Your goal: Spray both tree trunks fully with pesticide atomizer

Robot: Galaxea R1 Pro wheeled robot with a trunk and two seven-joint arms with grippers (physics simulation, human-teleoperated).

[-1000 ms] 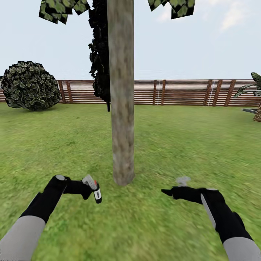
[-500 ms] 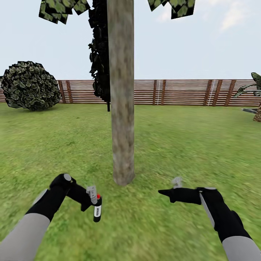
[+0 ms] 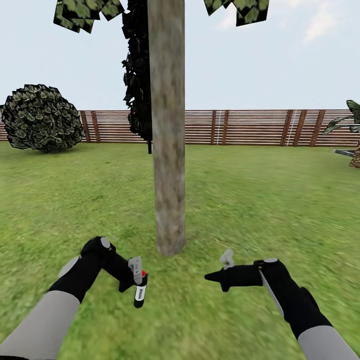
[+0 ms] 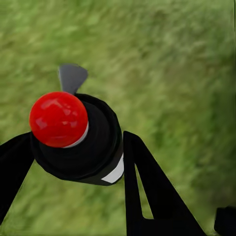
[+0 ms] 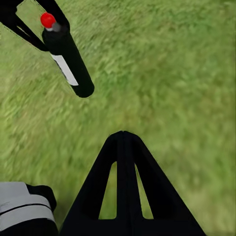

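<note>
Black atomizer (image 3: 139,295) hangs clamped in my left gripper (image 3: 136,285); right gripper (image 3: 210,276) is pinched empty. I should raise its nozzle squarely toward the near trunk (image 3: 167,150).

the tree trunk (image 3: 168,150) stands dead ahead between the arms; open lawn (image 3: 260,200) lies on either side of it (bush (image 3: 41,117) and fence (image 3: 240,127) stand well back), with bare grass below both grippers.
</note>
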